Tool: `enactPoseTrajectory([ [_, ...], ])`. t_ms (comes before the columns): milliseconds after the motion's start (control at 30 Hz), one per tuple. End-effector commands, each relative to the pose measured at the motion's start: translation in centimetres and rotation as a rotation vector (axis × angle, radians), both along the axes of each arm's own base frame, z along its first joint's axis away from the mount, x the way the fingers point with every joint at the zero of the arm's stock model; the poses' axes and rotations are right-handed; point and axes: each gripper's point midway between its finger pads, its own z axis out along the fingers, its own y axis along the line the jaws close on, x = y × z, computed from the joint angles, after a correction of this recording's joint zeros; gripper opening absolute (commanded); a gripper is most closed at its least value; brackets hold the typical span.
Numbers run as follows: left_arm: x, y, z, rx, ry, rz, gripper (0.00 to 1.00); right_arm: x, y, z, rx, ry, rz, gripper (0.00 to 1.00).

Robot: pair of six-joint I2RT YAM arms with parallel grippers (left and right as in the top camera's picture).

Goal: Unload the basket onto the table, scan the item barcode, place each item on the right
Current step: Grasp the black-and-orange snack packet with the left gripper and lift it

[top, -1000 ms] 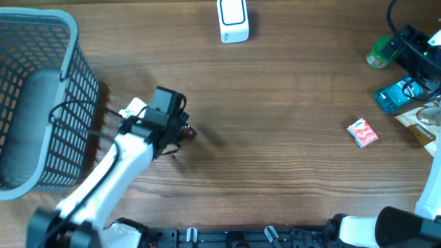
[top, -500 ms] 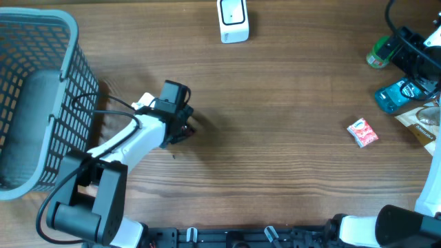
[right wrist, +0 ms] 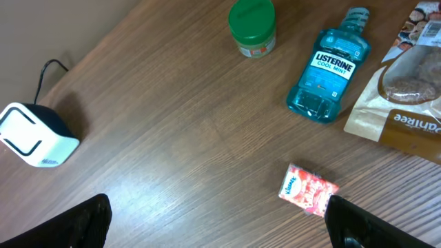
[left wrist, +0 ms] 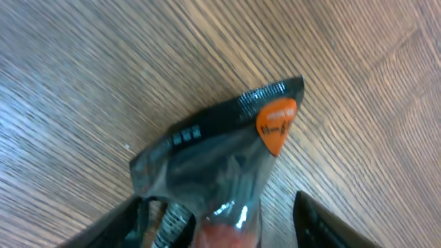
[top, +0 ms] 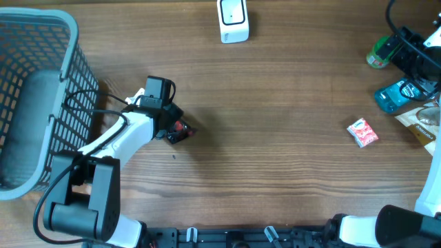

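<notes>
- At the left gripper (left wrist: 219, 226), the jaws stand partway in, one on either side of a dark foil packet (left wrist: 213, 151). A gap shows beside the right finger (left wrist: 320, 220), so the packet looks straddled, not clamped.
- That packet, with its orange corner label, lies flat on the wooden table (top: 289, 145), just right of the grey basket (top: 69, 24) and well apart from the white scanner (top: 233, 19) at the far edge.
- Off to the right, the right gripper (right wrist: 217, 224) hangs wide open and empty above the mouthwash bottle (right wrist: 329, 69) and the small red pack (right wrist: 309, 189).
- Step in hand, as I judge it: picking up the item. Next, the jaws must close fully on the foil. Then comes a lift and a carry to the scanner, barcode side turned towards it; no barcode is visible from here.
- Against the earlier overhead frames, the left wrist has shifted slightly towards the basket, its forearm has swung round, the jaws have narrowed, and more of the packet shows.
</notes>
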Motion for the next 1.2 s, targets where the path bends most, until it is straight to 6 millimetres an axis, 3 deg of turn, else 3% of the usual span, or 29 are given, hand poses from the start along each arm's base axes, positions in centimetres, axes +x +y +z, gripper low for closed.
enactPoseTrajectory([
  [0,-0.5,-0.4,-0.7,-0.027,0.026,-0.019,0.38,0.1,0.1,-0.4,0.02,0.009,-0.007,1.0],
  [33,-0.5,-0.5,-0.7,-0.034,0.027,-0.022,0.28,0.1,0.1,-0.4,0.021,0.011,-0.007,1.0],
  [167,-0.5,-1.0,-0.6,-0.063,0.028,-0.029,0.05,0.1,0.1,-0.4,0.02,0.011,-0.007,1.0],
  [333,0.5,-5.6,0.9,-0.304,-0.02,-0.134,0.04,0.1,0.1,-0.4,0.02,0.011,-0.007,1.0],
  [367,1.2,-8.0,2.7,-0.442,-0.072,-0.205,0.04,0.1,0.1,-0.4,0.019,0.01,-0.007,1.0],
  [400,1.6,-9.1,3.9,-0.519,-0.102,-0.248,0.04,0.2,0.1,-0.4,0.019,0.01,-0.007,1.0],
  [467,2.2,-12.0,8.5,-0.779,-0.194,-0.374,0.04,0.2,0.1,-0.4,0.017,0.009,-0.006,1.0],
  [500,2.3,-12.5,10.2,-0.886,-0.2,-0.378,0.04,0.2,0.0,-0.4,0.014,0.01,-0.007,1.0],
  [600,2.5,-11.9,13.3,-1.165,-0.052,-0.18,0.04,0.1,0.0,-0.4,0.012,0.011,-0.009,1.0],
  [733,1.0,-11.8,14.7,-1.375,0.247,0.028,0.04,0.1,0.0,-0.4,0.013,0.011,-0.011,1.0],
  [900,-0.9,-13.3,15.6,-1.47,0.567,0.212,0.04,0.1,0.0,-0.6,0.015,0.016,-0.012,1.0],
  [967,-0.9,-13.2,15.5,-1.469,0.568,0.221,0.04,-0.1,0.1,-1.2,0.02,0.032,-0.012,1.0],
  [1167,-4.2,-12.3,15.7,-1.522,0.868,0.328,0.04,-0.1,0.1,-4.3,0.036,0.083,-0.014,1.0],
])
